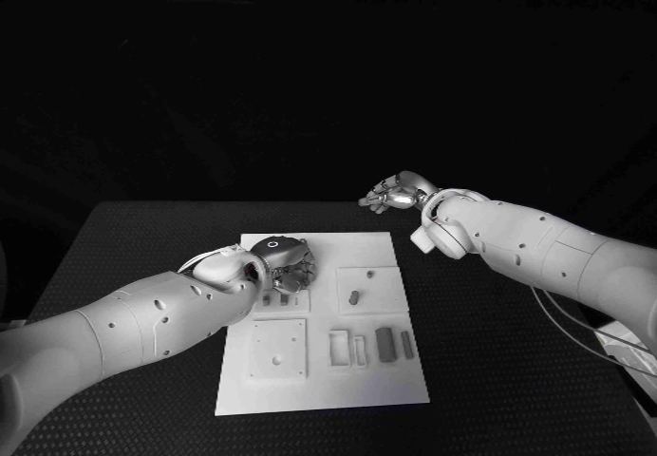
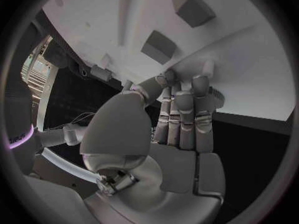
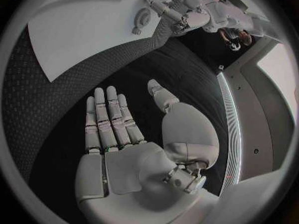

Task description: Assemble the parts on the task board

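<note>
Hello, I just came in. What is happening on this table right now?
A two-armed robot is assembling small parts on the white task board. Its left hand is down over the upper left part of the board, fingers reaching to the surface; whether it grips a part cannot be told. The right hand is raised beyond the board's far edge, open and holding nothing. Several grey parts lie on the board.

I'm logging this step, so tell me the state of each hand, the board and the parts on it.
Left hand: over the board's far-left area, fingers pointing down at it; cannot tell whether it holds anything.
Right hand: open, holding nothing, raised beyond the board's far edge.
Task board: flat on the table.
Parts: several lying on the board, untouched by either hand.
</note>
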